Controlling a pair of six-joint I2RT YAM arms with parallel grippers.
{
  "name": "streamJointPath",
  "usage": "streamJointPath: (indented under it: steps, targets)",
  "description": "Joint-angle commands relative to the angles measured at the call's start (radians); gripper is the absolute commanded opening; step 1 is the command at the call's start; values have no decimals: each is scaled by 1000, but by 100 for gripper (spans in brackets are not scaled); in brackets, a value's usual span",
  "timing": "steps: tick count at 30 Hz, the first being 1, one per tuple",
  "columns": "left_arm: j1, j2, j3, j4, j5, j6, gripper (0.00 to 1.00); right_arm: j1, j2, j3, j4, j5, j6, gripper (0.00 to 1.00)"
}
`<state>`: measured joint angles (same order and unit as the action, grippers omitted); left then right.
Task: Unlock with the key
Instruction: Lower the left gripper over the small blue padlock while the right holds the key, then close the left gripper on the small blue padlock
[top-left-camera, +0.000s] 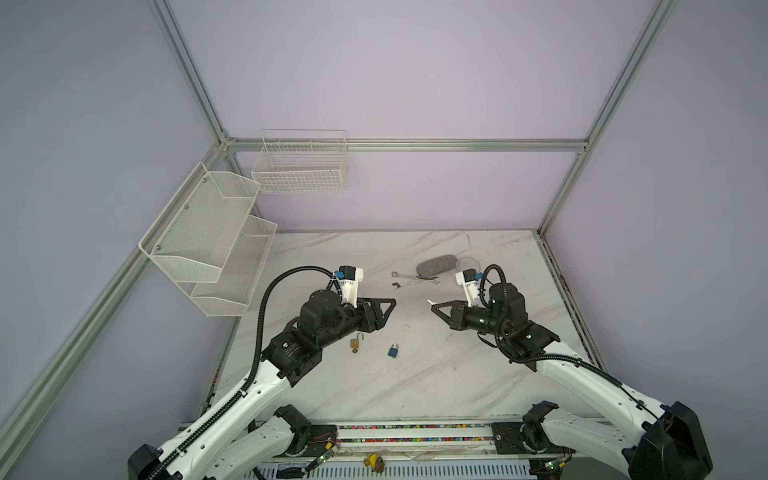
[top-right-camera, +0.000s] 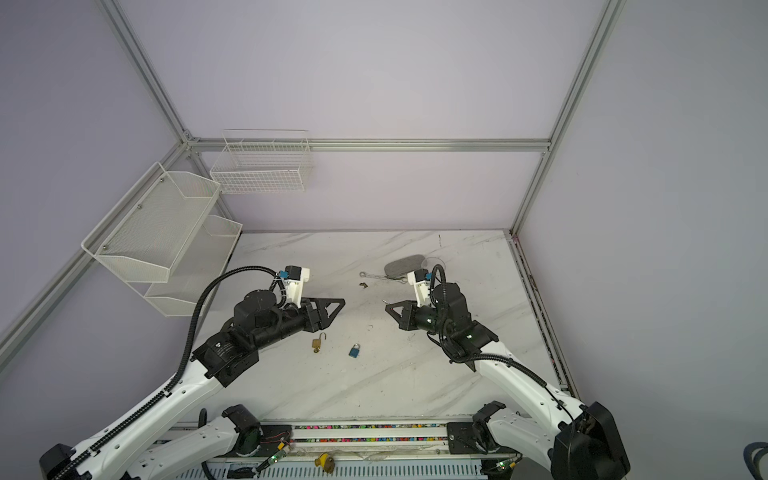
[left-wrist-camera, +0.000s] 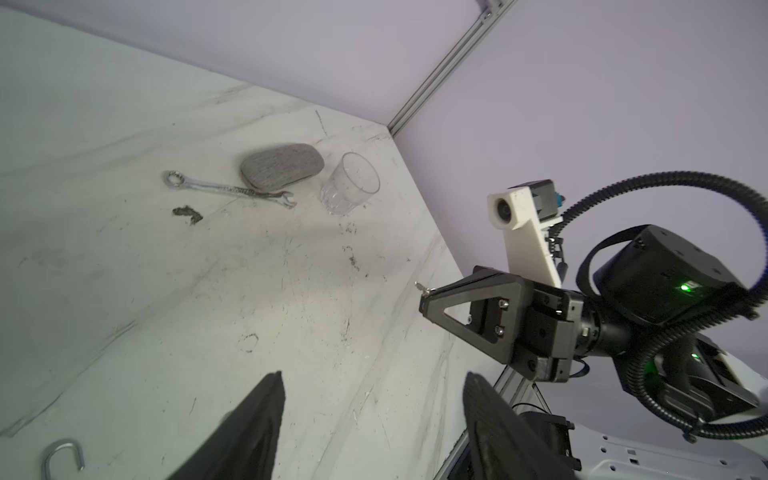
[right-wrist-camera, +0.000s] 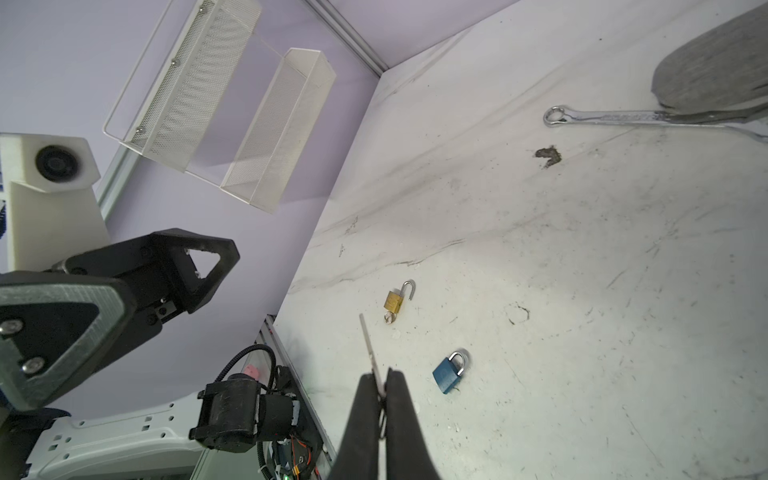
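right gripper (right-wrist-camera: 381, 376) fingers are pinched together on the silver key (right-wrist-camera: 368, 345), blade sticking out past the tips at a slant. left gripper (left-wrist-camera: 373, 399) fingers are apart, nothing between them.

blue padlock (right-wrist-camera: 448, 372) lies flat on the table (top-left-camera: 415, 386), shackle closed, between the two arms and nearer the robot. it's probably the one left to do. brass padlock (right-wrist-camera: 393, 300) is just beside it, shackle swung open, what looks like a key in its base.

risks:
- thin pinch on the key, so any side load at the keyhole could twist it or pop it out
- blue lock is loose, so pushing the key in would likely just slide it unless the left gripper pins it
- can't see the blue lock's keyhole end from here
- left arm hangs right by the brass lock and could knock it into the blue one

room: the middle and near side of the table are bare apart from the two padlocks. wrench (left-wrist-camera: 228, 193), grey pouch (left-wrist-camera: 282, 164) and glass (left-wrist-camera: 351, 183) crowd the far side by the right wrist – keep that elbow in. mesh shelf (top-left-camera: 216, 237) hangs off the left wall.
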<state>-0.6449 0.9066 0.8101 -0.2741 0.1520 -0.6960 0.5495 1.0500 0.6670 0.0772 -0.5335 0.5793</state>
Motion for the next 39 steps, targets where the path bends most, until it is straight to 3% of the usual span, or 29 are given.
streamJointPath:
  steps: [1, 5, 18, 30, 39]
  targets:
    - [-58, 57, -42, -103, -143, 2, 73, -3, -28, -45, -53, 40, 19, 0]
    - [-109, 162, -36, -130, -208, 7, 78, -2, -37, -121, -13, 46, 51, 0]
    - [-205, 494, 74, -146, -331, -24, 79, -3, -22, -300, 134, 57, 114, 0]
    - [-286, 753, 237, -262, -430, -82, 68, -3, -14, -304, 136, 67, 97, 0]
    - [-327, 866, 345, -424, -500, -141, 59, -3, -27, -310, 139, 54, 94, 0]
